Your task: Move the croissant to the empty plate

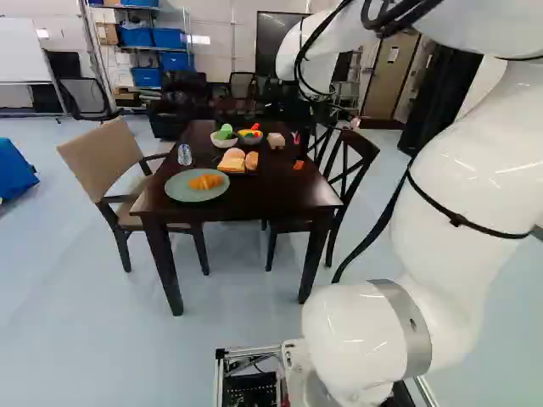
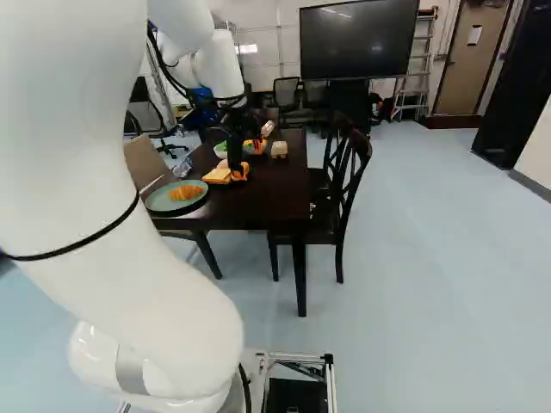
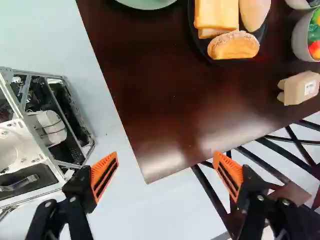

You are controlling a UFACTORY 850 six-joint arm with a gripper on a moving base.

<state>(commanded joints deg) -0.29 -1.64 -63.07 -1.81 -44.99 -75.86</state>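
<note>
White arm (image 1: 467, 178) bent, hand (image 2: 250, 155) spread wide

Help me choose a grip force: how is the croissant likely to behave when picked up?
The croissant looks small on the wide green plate, so probably light. Whether it is real pastry I cannot tell; if so, a hard squeeze could crush it. Its long, uneven shape, lying low, suggests sliding rather than rolling if nudged.

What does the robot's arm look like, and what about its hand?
The smooth, rounded white arm has a silvery metal ring near its foot, a thin black band and loose black cables. The black two-fingered hand has orange wedge-shaped pads with dark slots.
</note>
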